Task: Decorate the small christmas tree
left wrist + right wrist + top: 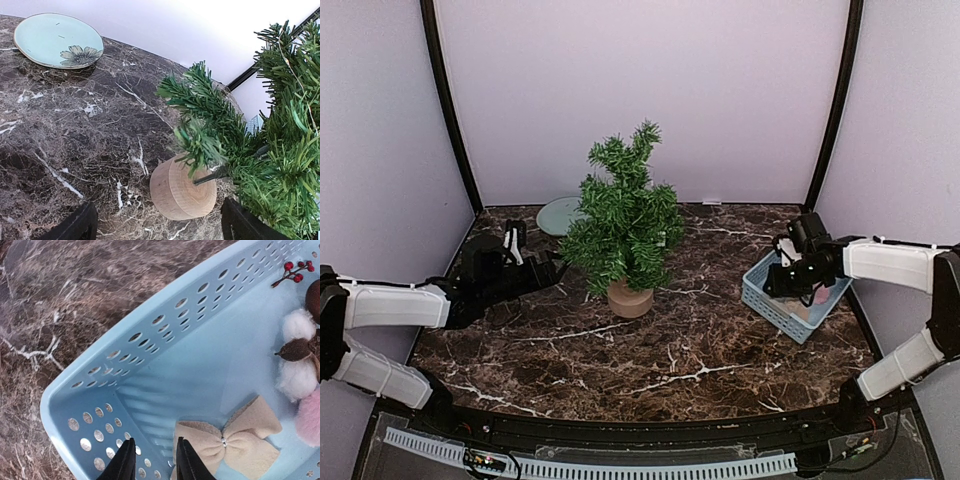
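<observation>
The small christmas tree (625, 220) stands upright at mid-table on its round wooden stump (630, 298), with no ornaments visible on it. My left gripper (545, 268) hovers just left of its lower branches, open wide. In the left wrist view the stump (182, 192) and green branches (280, 150) lie ahead of the left gripper (159, 220), and nothing is between the fingers. My right gripper (782, 283) reaches down into the light blue basket (775, 308). In the right wrist view the right gripper (155, 462) is narrowly open over the basket floor, right beside a beige felt bow (240, 440).
The basket wall (150, 335) also encloses white cotton bolls (297, 350), a red berry sprig (292, 270) and a pink pompom (310, 420). A pale green plate (558, 213) with a flower print (57, 40) sits behind the tree at the back left. Walls surround the marble table.
</observation>
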Tool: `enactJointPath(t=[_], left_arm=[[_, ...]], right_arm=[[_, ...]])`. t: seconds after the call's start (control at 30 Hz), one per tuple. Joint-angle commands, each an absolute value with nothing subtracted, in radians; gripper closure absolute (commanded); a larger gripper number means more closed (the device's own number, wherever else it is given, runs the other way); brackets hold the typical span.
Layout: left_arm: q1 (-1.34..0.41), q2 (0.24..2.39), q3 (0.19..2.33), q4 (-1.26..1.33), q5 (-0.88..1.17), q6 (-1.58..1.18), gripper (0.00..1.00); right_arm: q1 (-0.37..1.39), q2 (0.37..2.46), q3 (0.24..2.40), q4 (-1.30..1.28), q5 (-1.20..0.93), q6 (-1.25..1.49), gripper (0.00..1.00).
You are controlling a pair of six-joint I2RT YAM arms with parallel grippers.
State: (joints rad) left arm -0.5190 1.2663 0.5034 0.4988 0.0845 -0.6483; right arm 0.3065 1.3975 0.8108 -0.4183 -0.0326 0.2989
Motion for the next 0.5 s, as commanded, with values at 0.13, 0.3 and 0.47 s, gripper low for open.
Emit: enactJointPath(t=[0.13, 0.3, 0.47], left_arm=[[-0.515, 1.259, 0.523, 0.503, 0.088, -0.628, 0.12], [-0.515, 1.282, 0.539, 0.509, 0.103, -0.625, 0.12], [-0.515, 1.285, 0.553, 0.498, 0.107, -0.614, 0.12]], right_arm=[[0.435, 1.402, 0.75, -0.36, -0.244, 0.337, 0.71], [0.526, 1.381, 0.757, -0.355, -0.306, 0.39, 0.71], [0.521, 1.303, 0.844, -0.523, -0.135, 0.331, 0.7]])
